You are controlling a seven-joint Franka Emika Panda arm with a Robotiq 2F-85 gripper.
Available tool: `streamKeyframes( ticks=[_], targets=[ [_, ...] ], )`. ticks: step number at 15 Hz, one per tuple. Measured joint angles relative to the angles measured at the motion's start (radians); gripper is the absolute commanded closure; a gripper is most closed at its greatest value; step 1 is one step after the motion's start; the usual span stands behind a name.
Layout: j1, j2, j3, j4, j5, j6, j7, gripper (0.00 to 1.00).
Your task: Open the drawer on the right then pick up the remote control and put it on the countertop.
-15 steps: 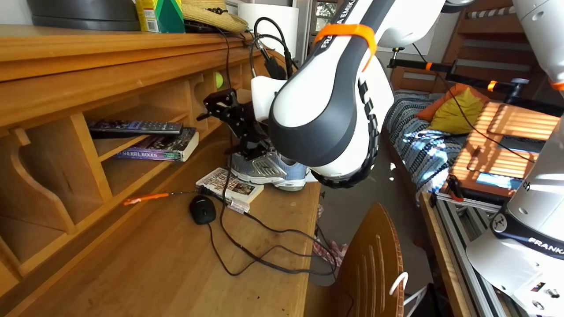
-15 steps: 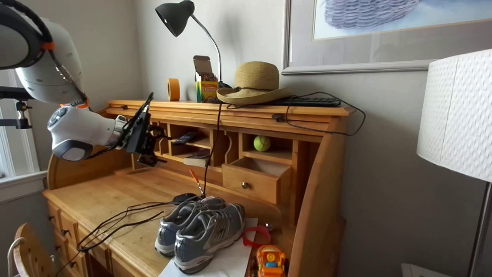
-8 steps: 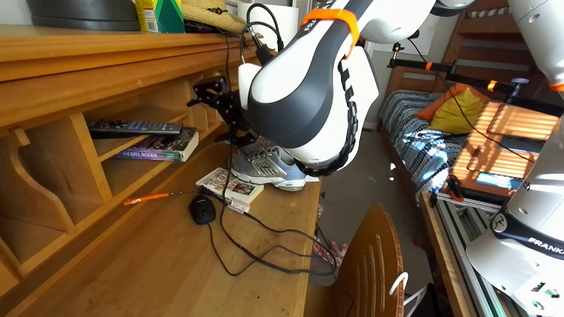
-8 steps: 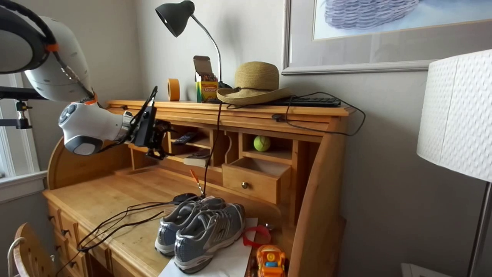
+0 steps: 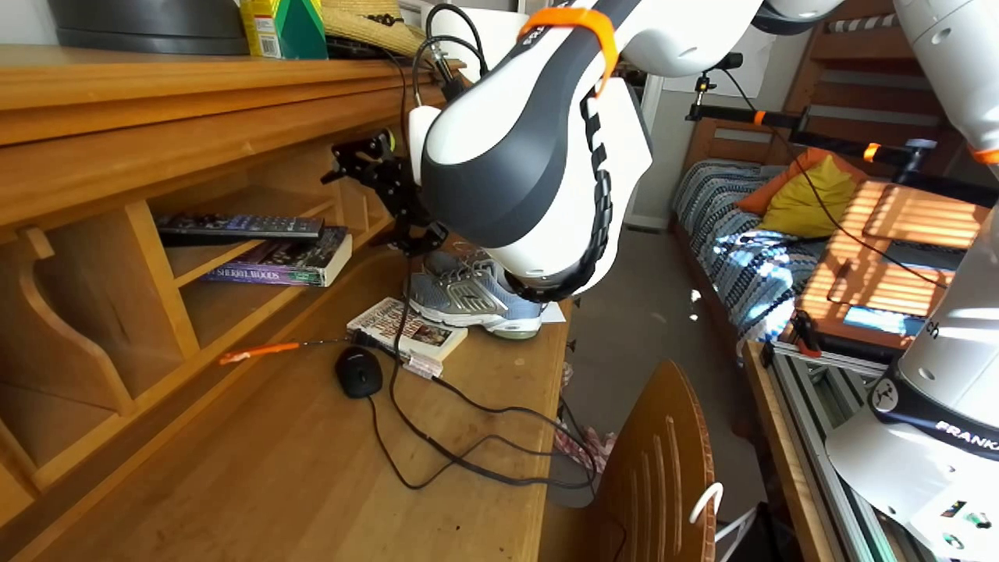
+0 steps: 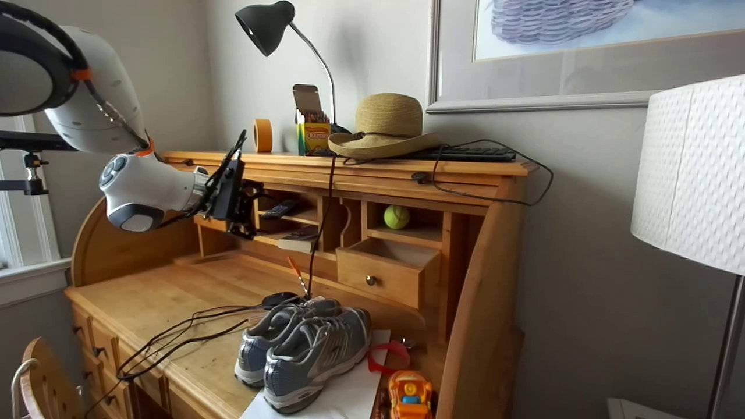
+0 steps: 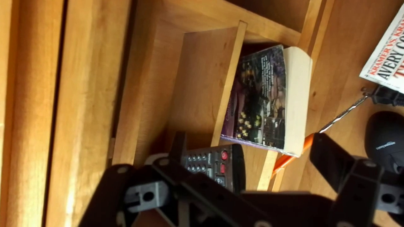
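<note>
the remote control point(image 5: 243, 225) lay on a thin cubby shelf point(image 7: 228, 84), above a paperback point(image 7: 262, 102) in the slot below. the fingers point(image 7: 329, 157) were spread apart near the remote control. lower than it, on the desk point(image 5: 273, 468), sat a mouse point(image 5: 359, 372); right of the remote control in an exterior view, a drawer point(image 6: 381, 280) stood pulled out.

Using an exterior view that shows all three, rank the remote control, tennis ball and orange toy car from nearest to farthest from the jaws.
1. Remote control: leftmost of the three in the picture.
2. Tennis ball: farther right, above the open drawer.
3. Orange toy car: bottom of the picture, lower than the drawer.
</note>
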State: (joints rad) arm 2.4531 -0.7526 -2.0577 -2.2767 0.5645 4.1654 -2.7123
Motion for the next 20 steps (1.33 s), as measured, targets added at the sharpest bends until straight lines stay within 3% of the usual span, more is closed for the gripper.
streamKeyframes(
  ticks=[18, 20],
  targets=[
    [-0.001, 0.043, -0.047, 0.020, -0.145, -0.189, -0.001, 0.05],
    [-0.001, 0.048, -0.047, 0.031, -0.157, -0.220, -0.001, 0.10]
  ],
)
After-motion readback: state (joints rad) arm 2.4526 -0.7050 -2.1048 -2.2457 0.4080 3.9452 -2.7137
